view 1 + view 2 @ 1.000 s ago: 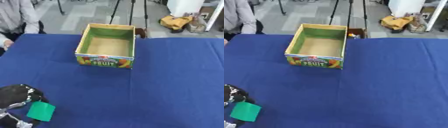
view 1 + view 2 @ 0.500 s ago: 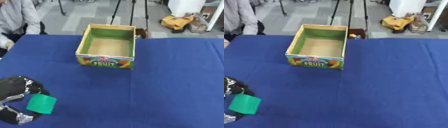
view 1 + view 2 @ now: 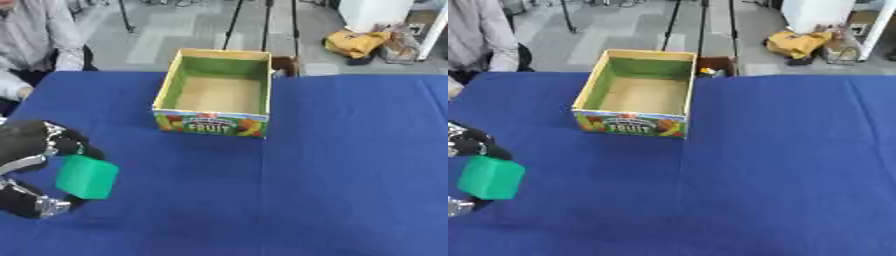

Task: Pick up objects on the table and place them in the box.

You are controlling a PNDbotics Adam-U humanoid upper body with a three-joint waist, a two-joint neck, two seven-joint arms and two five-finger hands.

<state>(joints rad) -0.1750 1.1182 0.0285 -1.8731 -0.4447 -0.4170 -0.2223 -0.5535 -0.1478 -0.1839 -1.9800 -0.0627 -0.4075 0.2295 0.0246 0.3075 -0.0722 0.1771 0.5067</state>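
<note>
My left hand is at the lower left, its black fingers and thumb curled round a green block that hangs above the blue table. The open cardboard box with "FRUIT" printed on its front wall stands at the middle back of the table, up and to the right of the hand. Its inside looks bare. My right hand shows in neither view.
Blue cloth stretches to the right of the box and across the front. A person's sleeve rests at the far left edge of the table. Beyond the far edge lie a yellow bag and tripod legs on the floor.
My left hand has risen with the green block and moved up and a little right, toward the box. The box has stayed where it was.
</note>
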